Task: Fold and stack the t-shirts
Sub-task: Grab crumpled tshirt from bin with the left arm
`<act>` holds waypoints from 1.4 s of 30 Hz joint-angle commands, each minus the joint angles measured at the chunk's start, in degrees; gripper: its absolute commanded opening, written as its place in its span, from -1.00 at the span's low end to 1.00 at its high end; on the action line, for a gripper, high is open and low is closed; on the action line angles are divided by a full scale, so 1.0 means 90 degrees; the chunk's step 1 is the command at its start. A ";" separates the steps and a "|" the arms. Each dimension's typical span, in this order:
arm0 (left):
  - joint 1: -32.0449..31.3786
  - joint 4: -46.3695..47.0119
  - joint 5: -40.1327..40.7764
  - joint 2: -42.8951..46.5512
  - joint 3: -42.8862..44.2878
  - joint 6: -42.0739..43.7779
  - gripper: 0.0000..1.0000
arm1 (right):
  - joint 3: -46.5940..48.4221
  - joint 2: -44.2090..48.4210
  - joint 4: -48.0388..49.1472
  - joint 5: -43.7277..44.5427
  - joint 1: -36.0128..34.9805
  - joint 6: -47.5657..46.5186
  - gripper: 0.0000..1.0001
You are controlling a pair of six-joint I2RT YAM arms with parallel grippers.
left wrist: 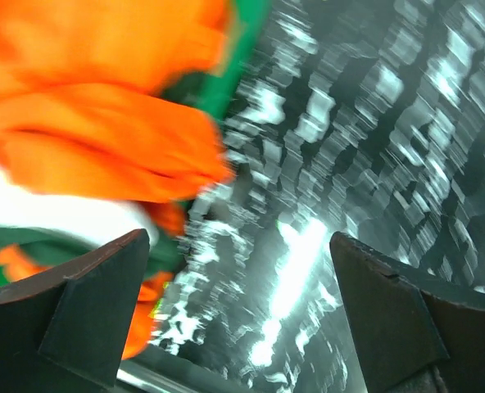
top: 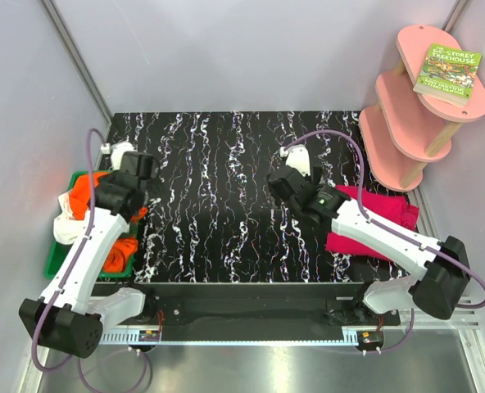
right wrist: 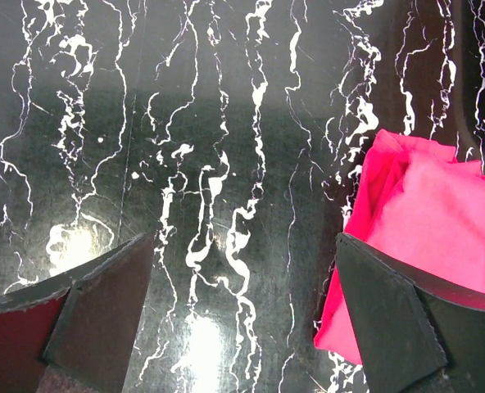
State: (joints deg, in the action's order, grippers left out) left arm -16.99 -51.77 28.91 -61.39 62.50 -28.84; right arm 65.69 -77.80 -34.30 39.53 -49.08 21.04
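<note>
Presently the left gripper (left wrist: 242, 278) is hovering wide open and empty, the orange t-shirt (left wrist: 103, 131) lying just leftward in the green bin (top: 56, 264) (the right gripper (right wrist: 247, 282), likewise agape and empty, is idling beside the folded pink t-shirt (right wrist: 439, 221)).

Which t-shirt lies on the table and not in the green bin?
The magenta-pink t-shirt, at the right edge of the table. The orange t-shirts and the white t-shirt lie heaped in the green bin at left.

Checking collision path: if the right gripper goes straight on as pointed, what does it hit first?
Likely the table top; the right gripper is open and the magenta t-shirt sits just beside one finger, out of line.
</note>
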 commanded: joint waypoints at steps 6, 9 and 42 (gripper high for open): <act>0.1565 -0.0576 -0.0067 -0.0523 -0.0029 -0.1306 0.81 | -0.0345 0.0704 -0.0056 -0.0085 0.0014 0.0123 0.99; 0.1595 -0.0635 0.0108 -0.0446 -0.0157 -0.1424 0.68 | -0.0609 0.0871 -0.0036 -0.0193 0.0004 0.0221 0.99; 0.1820 -0.0488 0.0616 -0.0435 -0.0538 -0.1649 0.54 | -0.0893 0.1076 0.0159 -0.0867 0.0004 0.0455 0.96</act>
State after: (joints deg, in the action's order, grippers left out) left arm -1.02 -59.64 33.43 -66.30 54.52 -45.82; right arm 57.54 -69.49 -34.22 31.79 -49.06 24.10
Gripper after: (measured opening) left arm 0.766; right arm 0.983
